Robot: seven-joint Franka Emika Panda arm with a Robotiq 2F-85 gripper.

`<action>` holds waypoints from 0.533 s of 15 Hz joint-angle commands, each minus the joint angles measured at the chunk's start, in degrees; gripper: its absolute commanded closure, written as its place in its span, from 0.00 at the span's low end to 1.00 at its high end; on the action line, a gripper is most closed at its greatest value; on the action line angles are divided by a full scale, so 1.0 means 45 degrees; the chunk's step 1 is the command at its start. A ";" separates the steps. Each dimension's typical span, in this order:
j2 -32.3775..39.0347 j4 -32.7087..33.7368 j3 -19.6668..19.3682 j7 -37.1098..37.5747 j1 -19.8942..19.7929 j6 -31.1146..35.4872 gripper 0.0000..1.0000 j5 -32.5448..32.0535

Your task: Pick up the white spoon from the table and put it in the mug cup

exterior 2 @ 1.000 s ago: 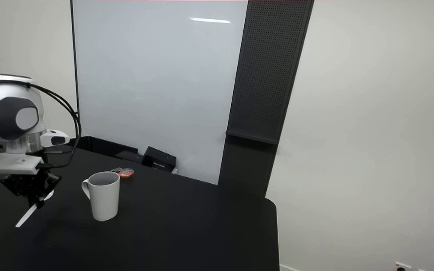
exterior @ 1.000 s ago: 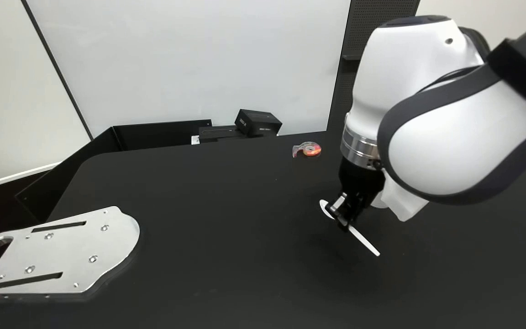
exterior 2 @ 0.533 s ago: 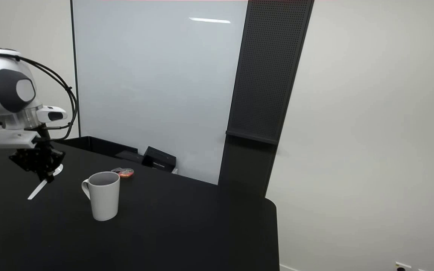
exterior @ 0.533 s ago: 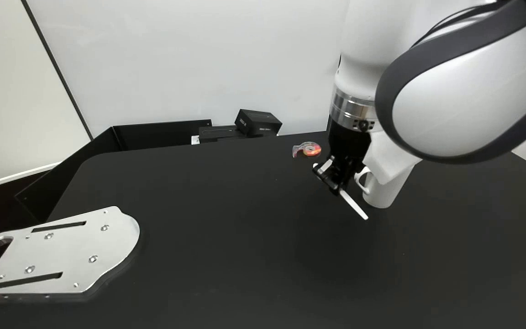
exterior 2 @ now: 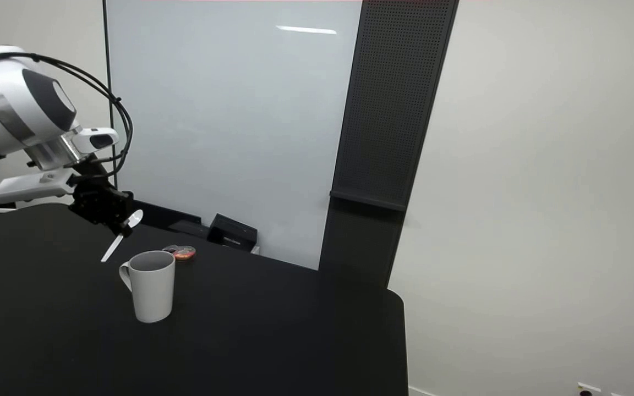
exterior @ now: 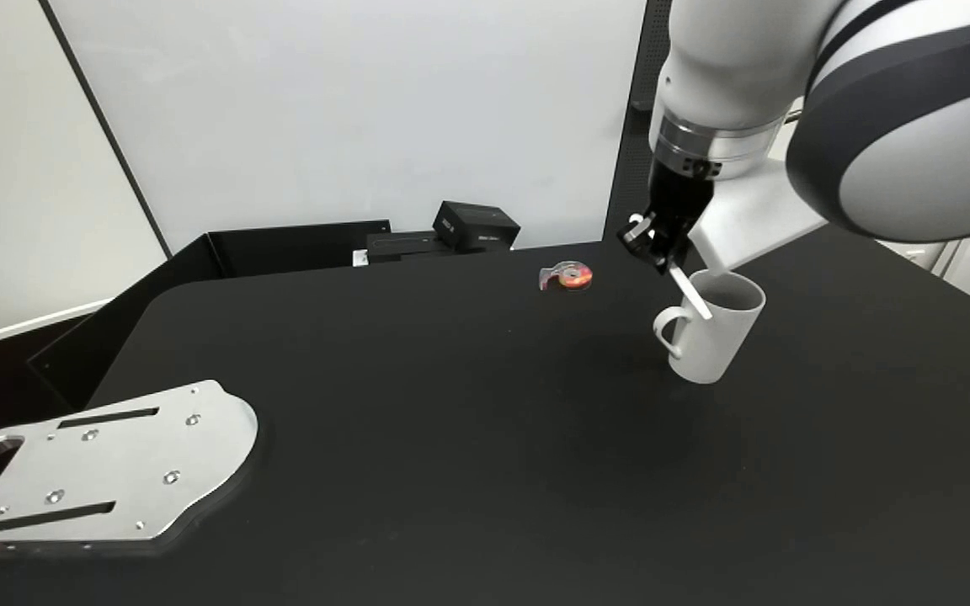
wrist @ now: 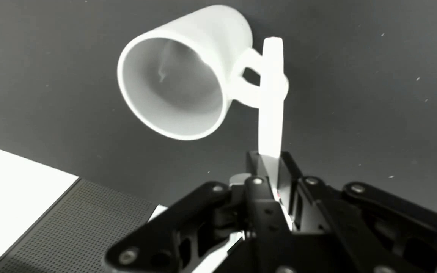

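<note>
My gripper (exterior: 652, 246) is shut on the white spoon (exterior: 690, 292) and holds it above the table (exterior: 451, 438), tilted, handle end down and bowl up. The gripper (exterior 2: 124, 226) and spoon (exterior 2: 112, 247) also show in an exterior view, up and left of the mug cup (exterior 2: 153, 291). The mug cup (exterior: 708, 341) stands upright on the table, its handle toward the spoon. In the wrist view, the spoon handle (wrist: 271, 94) sticks out from the fingers (wrist: 269, 159) and overlaps the handle of the mug cup (wrist: 218, 38). The mug's mouth is open; the spoon's bowl is hidden there.
A tape dispenser (exterior: 571, 275) lies on the table near its back edge, behind the mug. The large white perforated plate (exterior: 131, 471) lies at the table's left side. Black boxes (exterior: 477, 225) stand behind the back edge, before a white board (exterior: 350, 109).
My gripper has risen with the spoon and moved over toward the mug, tilting as it went. The mug has not moved and now shows more fully. The grip stays shut.
</note>
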 commanded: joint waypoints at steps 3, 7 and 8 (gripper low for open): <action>-0.0816 -0.0020 0.0081 0.4382 -0.0233 -0.0433 0.97 -0.3425; -0.1095 -0.0233 0.0520 0.7266 -0.1014 -0.0201 0.97 -0.5701; -0.1080 -0.0320 -0.0394 0.7728 -0.0244 -0.0027 0.97 -0.5934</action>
